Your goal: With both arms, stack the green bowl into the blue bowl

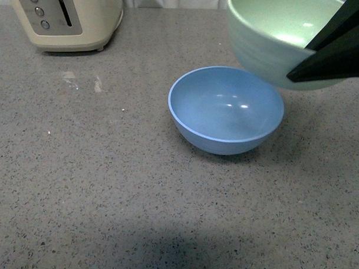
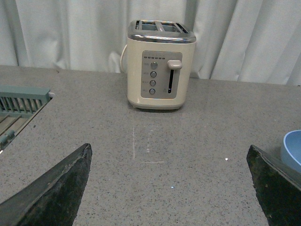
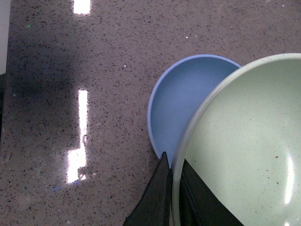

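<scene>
The blue bowl rests upright and empty on the grey speckled counter. The green bowl hangs in the air above and to the right of it, tilted, with my right gripper shut on its rim. In the right wrist view the green bowl overlaps part of the blue bowl, and the right gripper has one finger on each side of the rim. My left gripper is open over bare counter, with only an edge of the blue bowl showing beside it.
A cream toaster stands at the back left of the counter; the left wrist view shows the toaster before a white curtain. A teal dish rack sits at the counter's edge in that view.
</scene>
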Robot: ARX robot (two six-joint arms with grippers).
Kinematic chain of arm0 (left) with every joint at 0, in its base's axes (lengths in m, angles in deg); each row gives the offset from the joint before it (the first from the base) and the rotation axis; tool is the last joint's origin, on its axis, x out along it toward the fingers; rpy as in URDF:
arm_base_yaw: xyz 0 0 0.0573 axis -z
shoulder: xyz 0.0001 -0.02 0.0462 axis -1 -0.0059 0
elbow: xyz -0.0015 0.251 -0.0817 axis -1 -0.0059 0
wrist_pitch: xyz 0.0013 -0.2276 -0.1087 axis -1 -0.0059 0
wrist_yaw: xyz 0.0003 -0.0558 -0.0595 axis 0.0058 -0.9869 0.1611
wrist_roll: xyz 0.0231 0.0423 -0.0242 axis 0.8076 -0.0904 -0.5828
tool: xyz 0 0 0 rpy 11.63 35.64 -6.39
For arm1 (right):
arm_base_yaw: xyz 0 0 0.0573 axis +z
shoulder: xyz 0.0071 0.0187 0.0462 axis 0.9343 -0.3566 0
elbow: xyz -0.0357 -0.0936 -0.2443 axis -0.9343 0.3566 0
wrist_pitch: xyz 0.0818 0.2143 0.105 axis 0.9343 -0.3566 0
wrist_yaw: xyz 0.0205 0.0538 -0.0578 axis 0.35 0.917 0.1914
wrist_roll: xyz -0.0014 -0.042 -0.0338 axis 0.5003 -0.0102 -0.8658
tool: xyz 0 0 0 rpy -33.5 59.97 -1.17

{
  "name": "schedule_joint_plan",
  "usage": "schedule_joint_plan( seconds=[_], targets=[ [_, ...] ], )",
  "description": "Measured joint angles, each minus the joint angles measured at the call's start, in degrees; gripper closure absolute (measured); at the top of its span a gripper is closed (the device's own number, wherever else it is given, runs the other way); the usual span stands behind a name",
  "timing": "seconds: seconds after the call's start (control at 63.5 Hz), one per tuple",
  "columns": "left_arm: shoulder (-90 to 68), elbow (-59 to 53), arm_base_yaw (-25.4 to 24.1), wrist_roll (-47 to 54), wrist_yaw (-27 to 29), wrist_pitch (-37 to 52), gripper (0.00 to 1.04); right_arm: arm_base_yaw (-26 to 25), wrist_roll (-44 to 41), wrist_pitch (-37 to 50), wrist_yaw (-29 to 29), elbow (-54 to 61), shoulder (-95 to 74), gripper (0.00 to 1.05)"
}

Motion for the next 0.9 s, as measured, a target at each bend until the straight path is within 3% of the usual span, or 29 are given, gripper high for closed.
schedule_joint_plan(
  seconds=[0.536, 0.693, 0.898],
  targets=[
    [0.0, 0.0, 0.0, 0.0, 0.0, 0.0, 0.06, 5.5, -2.0, 4.6, -1.7, -1.8, -7.4, 1.03],
    [0.0, 0.0, 0.0, 0.0, 0.0, 0.0, 0.06, 5.5, -3.1, 6.4, -2.4, -1.6, -7.1, 0.80],
    [0.0, 0.0, 0.0, 0.0, 0.0, 0.0, 0.06, 1.4, -1.9, 10.0, -1.6, 2.0, 0.8, 0.38]
  ],
)
